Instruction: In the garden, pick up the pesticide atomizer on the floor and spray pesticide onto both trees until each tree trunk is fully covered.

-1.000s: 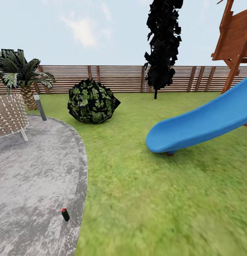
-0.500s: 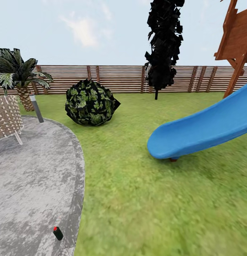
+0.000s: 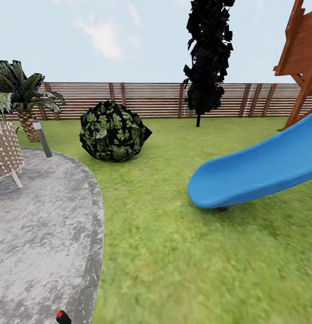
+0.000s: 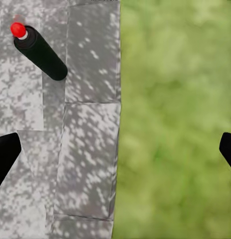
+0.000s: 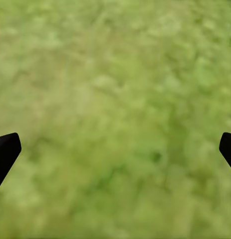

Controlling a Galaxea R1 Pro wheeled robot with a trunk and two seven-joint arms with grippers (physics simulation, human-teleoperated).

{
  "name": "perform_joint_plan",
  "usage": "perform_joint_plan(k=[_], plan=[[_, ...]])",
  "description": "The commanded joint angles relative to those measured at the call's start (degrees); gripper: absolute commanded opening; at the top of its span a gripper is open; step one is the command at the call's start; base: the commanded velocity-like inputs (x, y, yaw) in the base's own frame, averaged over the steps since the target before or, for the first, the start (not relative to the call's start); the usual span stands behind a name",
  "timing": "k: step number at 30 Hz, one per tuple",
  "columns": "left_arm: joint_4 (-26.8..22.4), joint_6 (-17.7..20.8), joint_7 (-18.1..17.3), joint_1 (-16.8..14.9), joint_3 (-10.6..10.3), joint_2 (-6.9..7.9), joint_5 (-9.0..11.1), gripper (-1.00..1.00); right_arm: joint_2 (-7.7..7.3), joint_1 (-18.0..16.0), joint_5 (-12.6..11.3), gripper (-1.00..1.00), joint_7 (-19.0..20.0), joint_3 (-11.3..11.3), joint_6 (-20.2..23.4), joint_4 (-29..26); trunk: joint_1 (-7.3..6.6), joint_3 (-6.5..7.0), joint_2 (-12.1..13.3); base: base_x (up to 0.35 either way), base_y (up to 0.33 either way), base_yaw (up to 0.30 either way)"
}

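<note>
Both grippers spread wide, empty: left gripper (image 4: 115,149) over paving edge, right gripper (image 5: 115,149) over lawn (image 3: 183,252). Pesticide atomizer (image 3: 62,317) lies on grey paved patch (image 3: 34,234) at 7 o'clock. Bush (image 3: 113,131), fence (image 3: 147,100) at 12.

Bright, even daylight everywhere.
The grass (image 3: 183,252) looks soft and blurry up close; there are hardly any shadows.

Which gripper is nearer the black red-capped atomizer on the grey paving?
Left. The left gripper hangs open over the paving edge with the atomizer in its view; the right gripper hangs over grass.
</note>
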Motion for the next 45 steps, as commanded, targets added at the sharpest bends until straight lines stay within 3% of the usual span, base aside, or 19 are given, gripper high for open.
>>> perform_joint_plan(k=[1, 31, 45], plan=[[0.0, -0.2, -0.1, 0.0, 0.0, 0.00, 0.5, 1.00, 0.00, 0.0, 0.0, 1.00, 0.0, 0.0, -0.2, 0.0, 0.00, -0.05, 0.0, 0.038, 0.000, 0.000], [0.0, -0.1, 0.0, 0.0, 0.0, -0.05, 0.5, 1.00, 0.00, 0.0, 0.0, 1.00, 0.0, 0.0, -0.2, -0.1, 0.00, 0.73, 0.0, 0.007, 0.000, 0.222], [0.0, -0.1, 0.0, 0.0, 0.0, -0.09, 0.5, 1.00, 0.00, 0.0, 0.1, 1.00, 0.1, 0.0, -0.1, 0.0, 0.00, 0.78, 0.0, 0.306, -0.095, 0.025]])
